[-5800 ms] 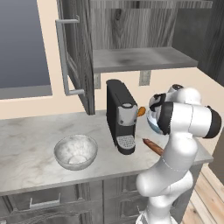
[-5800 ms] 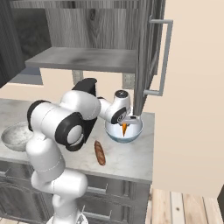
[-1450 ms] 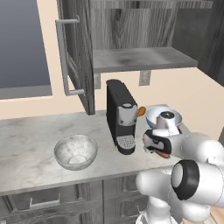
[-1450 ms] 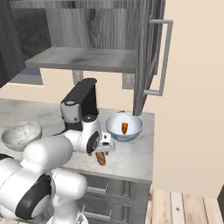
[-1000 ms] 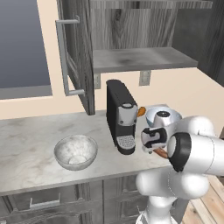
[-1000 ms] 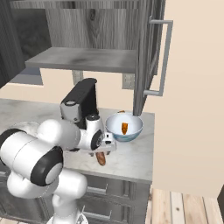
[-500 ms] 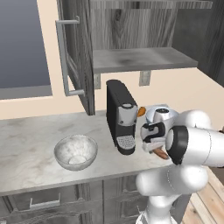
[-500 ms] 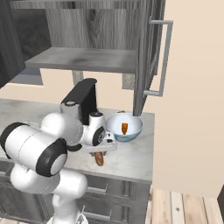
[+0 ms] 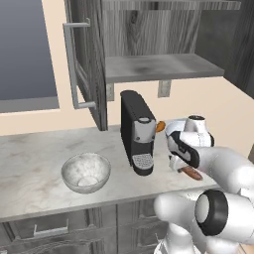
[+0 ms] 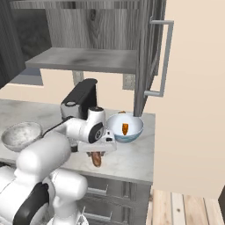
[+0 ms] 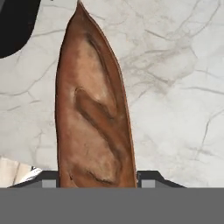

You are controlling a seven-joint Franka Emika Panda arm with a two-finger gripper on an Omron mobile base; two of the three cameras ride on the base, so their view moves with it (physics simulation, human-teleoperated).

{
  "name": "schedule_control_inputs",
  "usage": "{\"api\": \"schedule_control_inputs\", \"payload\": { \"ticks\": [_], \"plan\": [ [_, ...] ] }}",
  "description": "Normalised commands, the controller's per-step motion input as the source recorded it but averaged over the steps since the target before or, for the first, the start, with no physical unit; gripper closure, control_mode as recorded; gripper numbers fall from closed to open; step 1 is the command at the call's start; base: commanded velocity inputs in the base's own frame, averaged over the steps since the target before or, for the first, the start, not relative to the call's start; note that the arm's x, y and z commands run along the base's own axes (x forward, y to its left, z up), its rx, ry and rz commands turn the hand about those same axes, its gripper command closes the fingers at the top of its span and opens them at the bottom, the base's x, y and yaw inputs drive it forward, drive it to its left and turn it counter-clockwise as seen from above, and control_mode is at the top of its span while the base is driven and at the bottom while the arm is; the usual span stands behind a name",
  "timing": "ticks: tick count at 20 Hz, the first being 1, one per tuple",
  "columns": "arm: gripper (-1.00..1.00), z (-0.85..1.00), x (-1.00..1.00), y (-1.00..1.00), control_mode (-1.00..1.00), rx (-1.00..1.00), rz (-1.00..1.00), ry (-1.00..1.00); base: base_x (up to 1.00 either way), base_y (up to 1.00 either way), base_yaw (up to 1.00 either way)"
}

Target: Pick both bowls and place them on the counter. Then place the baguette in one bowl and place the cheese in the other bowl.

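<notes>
Cabinet (image 9: pixel 149 30) of grey wood hangs above the desk (image 9: pixel 34 163), its door (image 9: pixel 87 59) swung open and a plain grey shelf (image 9: pixel 158 67) below it. Desk of pale marble carries everything else. In the left base view a black coffee machine (image 9: pixel 136 131) stands near the middle, with the grey-white marbled bowl (image 9: pixel 86 172) at about 8 o'clock from it, well apart and empty. In the right base view the white bowl with blue pattern (image 10: pixel 125 127) sits at about 3 o'clock from the machine, near the desk's end, with the orange-yellow cheese wedge (image 10: pixel 125 128) inside it. The fingers (image 10: pixel 97 149) are low over the desk, just in front of that bowl, clamped on either side of the baguette (image 11: pixel 94 113). In the hand view the reddish-brown baguette runs from between the two fingertips toward 12 o'clock, its pointed end near the machine's dark base. Whether the baguette rests on the marble or is raised off it cannot be told.
</notes>
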Motion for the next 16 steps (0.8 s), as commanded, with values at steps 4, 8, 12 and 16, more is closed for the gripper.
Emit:
{"api": "schedule_control_inputs", "payload": {
  "ticks": [4, 8, 12, 16],
  "plan": [
    [1.00, 0.64, -0.42, 0.59, -1.00, 0.00, 0.00, 0.07, 0.00, 0.00, 0.00],
    [1.00, 0.24, -0.28, 0.87, -1.00, 0.00, 0.02, 0.09, 0.00, 0.00, 0.00],
    [1.00, 0.01, -0.09, 1.00, -1.00, 0.00, 0.04, 0.04, 0.00, 0.00, 0.00],
    [1.00, 0.05, 0.00, 1.00, -1.00, 0.00, 0.07, 0.04, 0.00, 0.00, 0.00]
  ]
}}
